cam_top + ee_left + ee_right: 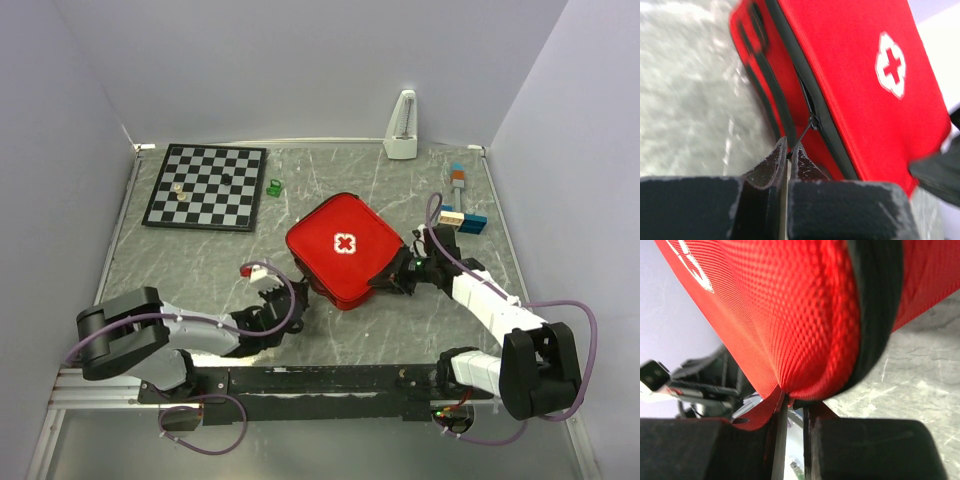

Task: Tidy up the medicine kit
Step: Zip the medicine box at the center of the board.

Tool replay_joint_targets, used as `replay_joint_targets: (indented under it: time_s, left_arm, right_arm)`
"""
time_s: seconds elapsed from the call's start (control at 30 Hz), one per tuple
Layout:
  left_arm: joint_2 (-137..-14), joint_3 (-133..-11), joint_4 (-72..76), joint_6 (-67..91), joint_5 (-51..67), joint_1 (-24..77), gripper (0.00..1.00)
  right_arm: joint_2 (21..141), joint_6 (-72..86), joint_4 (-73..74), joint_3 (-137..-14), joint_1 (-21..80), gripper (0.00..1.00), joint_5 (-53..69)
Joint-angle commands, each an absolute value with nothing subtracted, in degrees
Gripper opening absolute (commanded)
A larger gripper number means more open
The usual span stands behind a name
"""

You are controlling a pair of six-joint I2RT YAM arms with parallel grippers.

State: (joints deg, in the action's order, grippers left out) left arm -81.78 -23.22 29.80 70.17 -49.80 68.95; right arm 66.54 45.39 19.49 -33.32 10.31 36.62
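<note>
The medicine kit [343, 250], a red case with a white cross on its lid, lies in the middle of the table with the lid down. My left gripper [291, 297] is at its near-left edge. In the left wrist view that gripper [789, 148] is shut on the thin black zipper pull [805, 131], which runs from the kit's black zip band [825, 120]. My right gripper [386, 280] is at the kit's right corner. Seen from the right wrist, it [794, 403] pinches the red fabric edge of the kit [790, 325].
A black-and-white chessboard [205, 186] with a few small pieces lies at the back left, and a small green object [273, 187] sits beside it. A white upright object [402, 127] stands at the back wall. Coloured blocks [463, 205] lie at the back right.
</note>
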Motion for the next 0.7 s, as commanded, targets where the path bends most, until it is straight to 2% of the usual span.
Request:
replay_joint_targets:
  time_s: [0.0,0.43,0.6,0.67]
  left_arm:
    - [-82.79,-21.18,21.53,65.04,-56.96,61.8,0.01]
    - [-84.81,-23.37,25.57,61.26,-48.87,46.15,0.01]
    - [-80.88,-22.68,24.96,58.45,-46.94,46.49,0.01]
    - [-76.49,-20.66,24.26,58.54,-45.8,47.02,0.22]
  right_arm:
    - [64.95,35.69,23.38,-35.42,7.38,0.0,25.31]
    - [66.8,33.23,21.27,-34.19,7.47,0.0,27.69]
    - [66.53,32.52,21.18,-34.1,7.47,0.0,28.04]
    - [66.62,32.26,21.09,-34.19,7.38,0.0,28.3]
